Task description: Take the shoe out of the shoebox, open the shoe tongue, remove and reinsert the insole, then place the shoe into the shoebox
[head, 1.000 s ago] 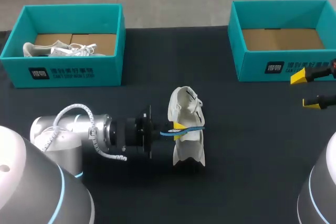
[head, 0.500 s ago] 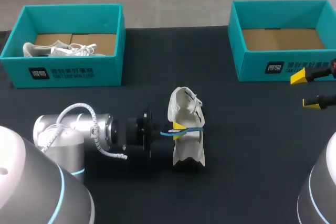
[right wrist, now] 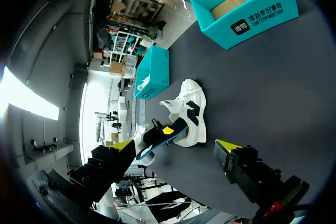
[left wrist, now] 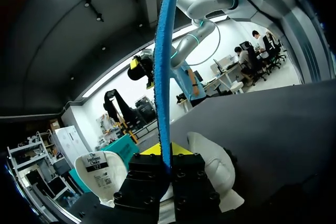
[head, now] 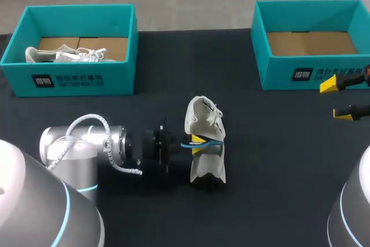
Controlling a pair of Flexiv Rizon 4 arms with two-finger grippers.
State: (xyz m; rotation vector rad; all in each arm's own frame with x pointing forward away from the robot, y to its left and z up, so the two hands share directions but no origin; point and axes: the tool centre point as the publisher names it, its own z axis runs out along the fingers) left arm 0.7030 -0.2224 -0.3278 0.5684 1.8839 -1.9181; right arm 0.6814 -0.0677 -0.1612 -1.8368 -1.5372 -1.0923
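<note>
Shoe (head: 202,121) unboxed, the left end effector (head: 196,144) is gripping its insole (head: 211,141), the right end effector (head: 336,99) hanging open; reinsertion, boxing pending.

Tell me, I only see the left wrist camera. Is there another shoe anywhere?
Observer: Yes, a second white shoe lies in the left shoebox, at the table's far left.
Operator: What's in the other box?
Observer: The right shoebox holds only its cardboard floor.
Operator: Are my other gripper's fingers open?
Observer: Yes, the right gripper is open and holds nothing, just in front of the right shoebox.
</note>
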